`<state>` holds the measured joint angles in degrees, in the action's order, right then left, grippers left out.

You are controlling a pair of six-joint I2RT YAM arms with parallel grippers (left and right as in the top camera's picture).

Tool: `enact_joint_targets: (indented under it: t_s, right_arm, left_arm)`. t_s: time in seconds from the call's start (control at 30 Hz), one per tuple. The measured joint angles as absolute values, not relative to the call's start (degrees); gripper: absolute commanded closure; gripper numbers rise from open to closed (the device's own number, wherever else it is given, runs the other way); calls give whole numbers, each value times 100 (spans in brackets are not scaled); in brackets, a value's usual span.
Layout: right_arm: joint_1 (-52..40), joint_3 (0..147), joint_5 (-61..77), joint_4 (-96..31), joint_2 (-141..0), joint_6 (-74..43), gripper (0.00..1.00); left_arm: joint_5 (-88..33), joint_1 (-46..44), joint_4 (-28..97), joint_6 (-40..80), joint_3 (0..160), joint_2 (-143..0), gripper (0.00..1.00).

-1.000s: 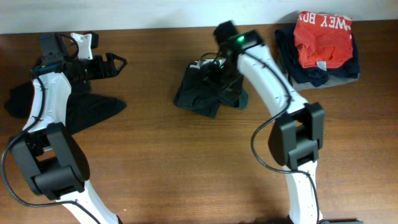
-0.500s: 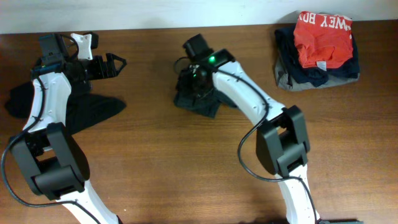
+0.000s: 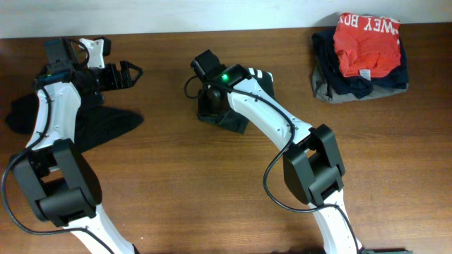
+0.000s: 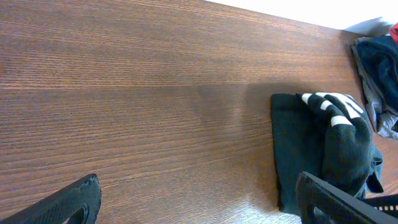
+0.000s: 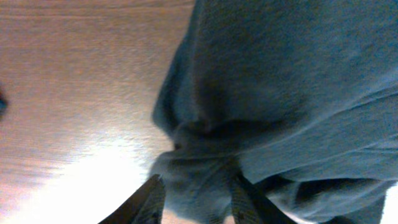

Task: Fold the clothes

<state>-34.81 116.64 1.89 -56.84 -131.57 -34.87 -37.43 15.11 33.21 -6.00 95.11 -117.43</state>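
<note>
A crumpled dark T-shirt (image 3: 233, 116) with white stripes lies at the table's middle. It shows again in the left wrist view as the dark T-shirt (image 4: 323, 149). My right gripper (image 3: 210, 97) is down on its left edge. In the right wrist view my right gripper (image 5: 196, 202) has both fingers pressed on a bunched fold of the dark cloth (image 5: 205, 168). A second dark garment (image 3: 99, 127) lies spread at the left, under my left arm. My left gripper (image 3: 133, 73) hovers above the table at the back left, wide open and empty, and appears as the left gripper (image 4: 208, 202) over bare wood.
A stack of folded clothes (image 3: 364, 56), with a red shirt with white lettering on top of dark blue and grey ones, sits at the back right corner. Its edge shows as the stack (image 4: 379, 74) in the left wrist view. The table top (image 3: 176, 190) is brown wood.
My right arm swung left across the middle T-shirt to its left edge, uncovering the white stripes, and its jaws narrowed onto the cloth. The left arm stayed put.
</note>
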Motion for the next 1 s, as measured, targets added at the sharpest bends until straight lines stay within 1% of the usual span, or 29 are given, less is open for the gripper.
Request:
enact_joint_targets:
  t_s: [0.1,0.17,0.23,0.27,0.3,0.6,0.8,1.0]
  right_arm:
    - [-3481,11531,43,-5614,-13157,-3406,55]
    - [-3481,11474,-16,-5603,-13157,-3380,56]
    - [-3481,11465,-45,-5555,-13172,-3341,71]
    - [-3481,11465,-49,-5531,-13179,-3323,82]
    - [-3481,11465,-49,-5520,-13190,-3312,96]
    - [-3485,11537,-8,-5533,-13260,-3293,96]
    - [-3564,12197,27,-5649,-13260,-3242,96]
    - [-3734,12527,40,-5284,-13264,-3227,96]
  left_arm:
    - [-3739,1511,3323,-598,9511,-11743,1]
    - [-3726,1511,3321,-600,9511,-11743,1]
    - [-3726,1511,3323,-598,9511,-11743,1]
    - [-3723,1511,3323,-600,9511,-11743,1]
    - [-3723,1511,3326,-600,9511,-11743,1]
    - [-3553,1511,3398,-598,9511,-11743,1]
    - [-3492,1511,3409,-600,9511,-11743,1]
    - [-3485,1511,3409,-600,9511,-11743,1]
